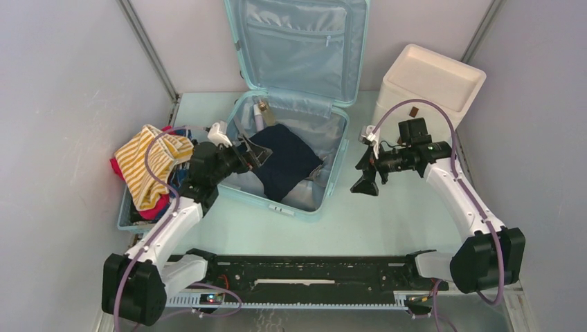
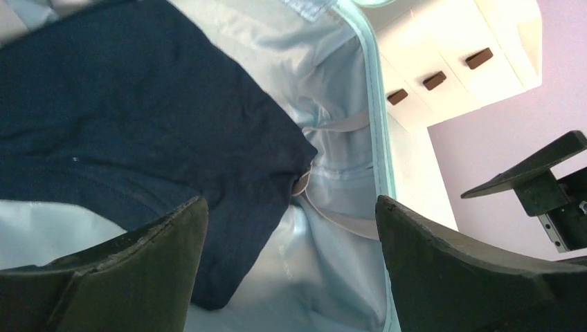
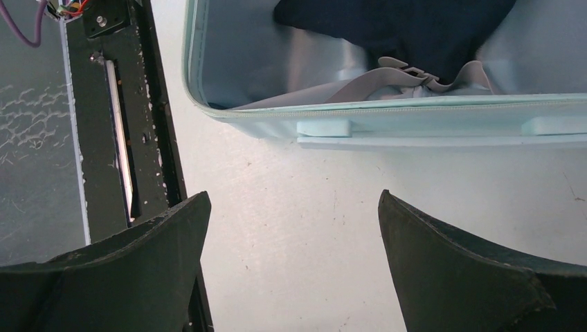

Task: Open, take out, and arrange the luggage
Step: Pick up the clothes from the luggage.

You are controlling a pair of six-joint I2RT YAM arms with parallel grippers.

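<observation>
The pale mint luggage lies open on the table, its lid standing upright against the back wall. A navy garment lies in the lower shell. My left gripper hovers open over the shell's left part. In the left wrist view its fingers are wide apart above the garment and the grey-blue lining, with nothing between them. My right gripper hangs open to the right of the luggage. The right wrist view shows bare table between its fingers, near the luggage wall and a grey strap.
A blue basket at the left holds a yellow-striped cloth and red clothing. A cream-white box with brown tabs stands at the back right. Small items sit at the back of the shell. The black base rail runs along the near edge.
</observation>
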